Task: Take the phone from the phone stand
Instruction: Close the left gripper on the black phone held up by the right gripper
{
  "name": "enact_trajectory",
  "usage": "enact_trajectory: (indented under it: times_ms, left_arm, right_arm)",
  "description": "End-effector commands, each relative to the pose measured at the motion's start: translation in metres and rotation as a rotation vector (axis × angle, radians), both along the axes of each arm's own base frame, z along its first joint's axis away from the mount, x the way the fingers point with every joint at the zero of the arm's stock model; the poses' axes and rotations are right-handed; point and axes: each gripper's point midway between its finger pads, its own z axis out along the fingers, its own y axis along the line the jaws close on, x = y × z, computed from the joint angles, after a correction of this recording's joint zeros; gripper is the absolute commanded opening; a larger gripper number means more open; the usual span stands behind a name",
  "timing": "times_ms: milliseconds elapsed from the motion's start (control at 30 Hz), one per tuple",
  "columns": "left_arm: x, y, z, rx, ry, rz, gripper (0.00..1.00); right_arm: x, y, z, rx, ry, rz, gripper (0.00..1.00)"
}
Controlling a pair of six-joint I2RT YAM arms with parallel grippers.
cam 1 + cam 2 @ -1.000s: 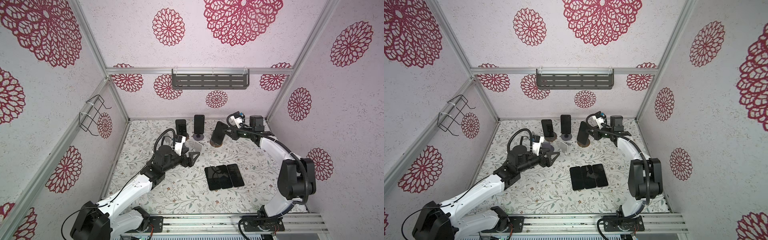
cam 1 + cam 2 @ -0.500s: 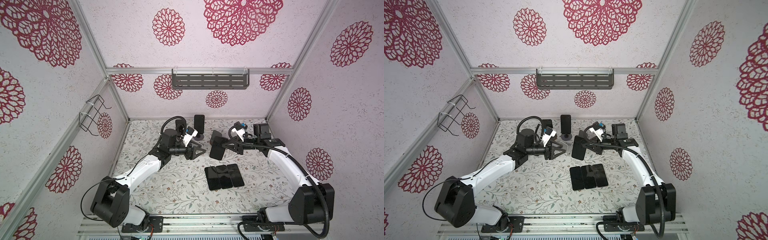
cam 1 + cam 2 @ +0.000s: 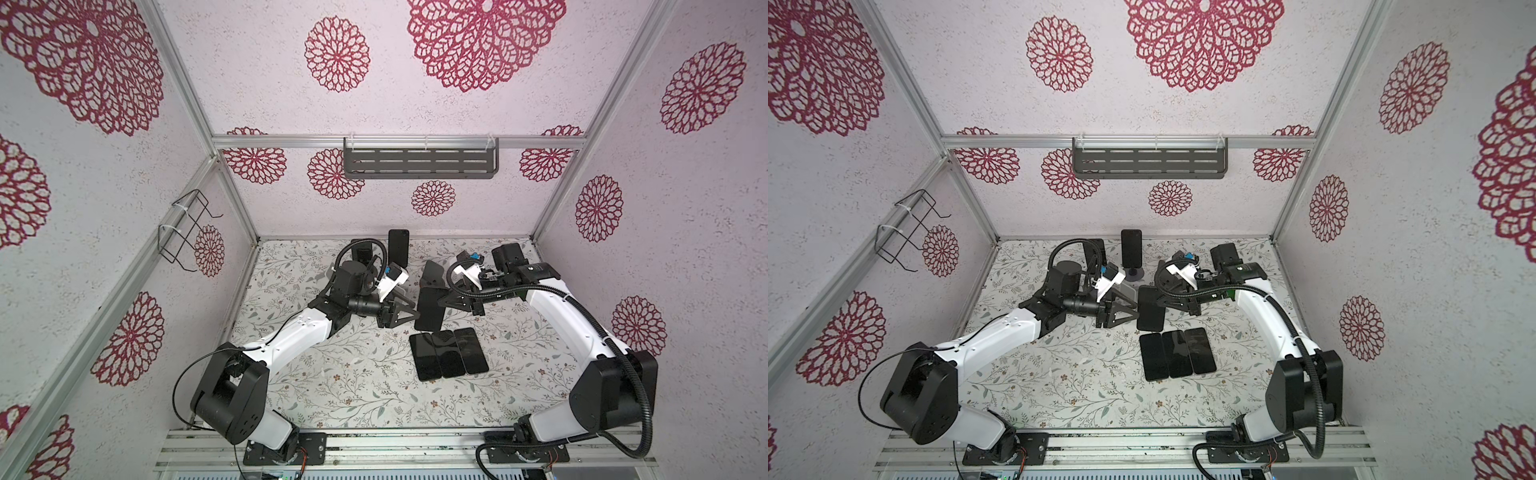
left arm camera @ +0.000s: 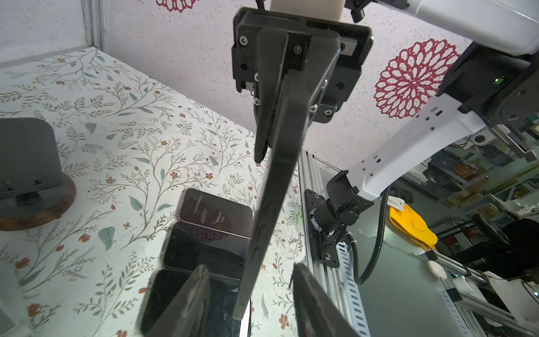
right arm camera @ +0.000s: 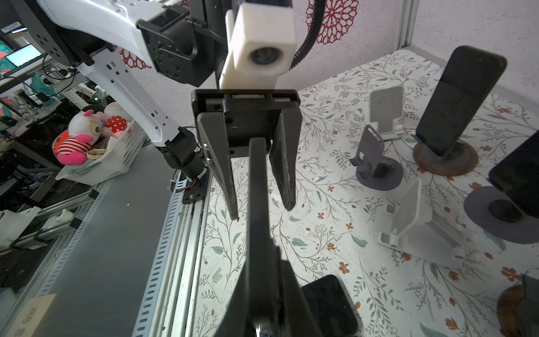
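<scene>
Black phone [image 3: 429, 311] in right end effector [image 3: 444, 300]

Legible text, brands, numbers, signs: none in any view. Illegible marks, listed for completeness: pale card [image 5: 29, 316] on the grey bench outside the cell, with reddish handwriting too blurred to read; white tag [image 4: 394, 201] by the right arm's black cable, print too small to make out; lit monitor [image 5: 22, 55] behind the cell, with screen content unreadable.
</scene>
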Motion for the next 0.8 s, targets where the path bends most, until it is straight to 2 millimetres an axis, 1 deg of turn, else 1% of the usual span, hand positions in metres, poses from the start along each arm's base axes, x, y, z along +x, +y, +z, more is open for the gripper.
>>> enact_trajectory:
  times_ms: [0, 33, 100, 133, 300, 333, 433, 500, 533, 567, 633, 700, 767]
  left_arm:
    - [-0.003, -0.005, 0.002, -0.009, -0.041, -0.040, 0.46]
    - [-0.004, -0.006, 0.003, -0.011, -0.044, -0.043, 0.43]
    - [-0.005, -0.008, 0.004, -0.014, -0.048, -0.049, 0.34]
    - [-0.006, -0.009, 0.003, -0.015, -0.048, -0.053, 0.33]
    - [-0.007, -0.011, 0.003, -0.025, -0.048, -0.067, 0.32]
    - [-0.008, -0.012, 0.004, -0.027, -0.049, -0.070, 0.31]
    - [-0.007, -0.012, 0.003, -0.025, -0.051, -0.065, 0.08]
    - [-0.006, -0.011, 0.003, -0.024, -0.058, -0.055, 0.00]
    - [-0.006, -0.011, 0.003, -0.024, -0.059, -0.054, 0.00]
    - [-0.006, -0.011, 0.003, -0.024, -0.061, -0.052, 0.00]
    - [-0.005, -0.011, 0.003, -0.021, -0.061, -0.046, 0.00]
    - [-0.005, -0.010, 0.003, -0.016, -0.060, -0.038, 0.00]
    - [-0.004, -0.010, 0.002, -0.012, -0.063, -0.031, 0.00]
  right_arm:
    - [-0.012, 0.007, 0.027, 0.090, -0.052, 0.083, 0.04]
    - [-0.012, 0.008, 0.027, 0.092, -0.053, 0.090, 0.04]
    - [-0.011, 0.010, 0.027, 0.096, -0.046, 0.097, 0.04]
    - [-0.011, 0.011, 0.027, 0.094, -0.049, 0.102, 0.04]
    - [-0.010, 0.016, 0.025, 0.089, -0.041, 0.120, 0.04]
    - [-0.010, 0.016, 0.024, 0.088, -0.038, 0.122, 0.04]
    - [-0.008, 0.017, 0.021, 0.079, -0.033, 0.120, 0.04]
    - [-0.006, 0.017, 0.020, 0.072, -0.028, 0.118, 0.05]
    - [-0.005, 0.017, 0.019, 0.071, -0.026, 0.117, 0.07]
    - [-0.005, 0.017, 0.018, 0.069, -0.024, 0.117, 0.11]
    - [-0.001, 0.017, 0.015, 0.054, -0.014, 0.107, 0.29]
    - [0.004, 0.016, 0.010, 0.031, -0.001, 0.086, 0.45]
    - [0.010, 0.014, 0.005, 0.012, 0.013, 0.053, 0.55]
